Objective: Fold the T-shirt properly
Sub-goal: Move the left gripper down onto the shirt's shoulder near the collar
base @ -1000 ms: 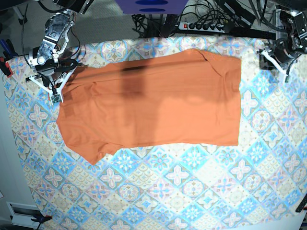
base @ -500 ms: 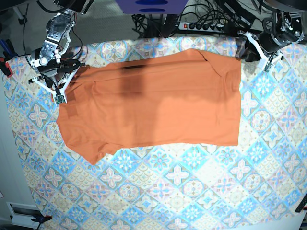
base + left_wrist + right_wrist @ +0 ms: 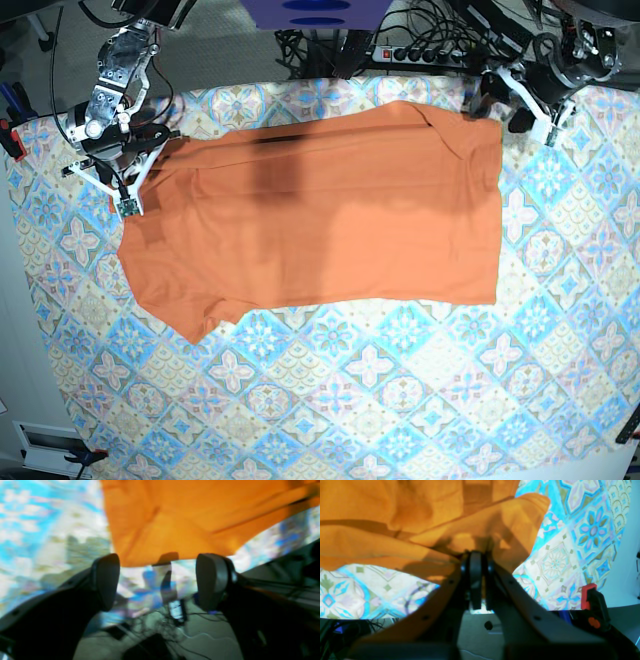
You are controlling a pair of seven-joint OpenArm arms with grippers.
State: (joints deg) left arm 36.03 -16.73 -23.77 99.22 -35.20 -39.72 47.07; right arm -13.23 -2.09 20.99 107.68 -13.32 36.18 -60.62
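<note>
The orange T-shirt (image 3: pixel 320 215) lies spread out on the tile-patterned cloth (image 3: pixel 400 400), with one short sleeve pointing to the lower left. My right gripper (image 3: pixel 158 142) is at its upper left edge, shut on a pinch of the fabric. The right wrist view shows the shut gripper (image 3: pixel 476 557) with a raised fold of T-shirt (image 3: pixel 395 517) at its tips. My left gripper (image 3: pixel 498 110) stands open at the shirt's upper right corner. In the left wrist view the gripper (image 3: pixel 158 580) has nothing between its fingers, and the T-shirt (image 3: pixel 180 525) edge lies just beyond the tips.
A power strip (image 3: pixel 425 52) and tangled cables run along the back edge behind the cloth. A purple object (image 3: pixel 315 12) sits at the top centre. A red clamp (image 3: pixel 588 590) shows beside the right gripper, near the cloth's edge.
My left gripper swung in from the far right to the shirt's upper right corner, and its jaws opened wide. The right gripper stayed shut and shifted slightly to the right.
</note>
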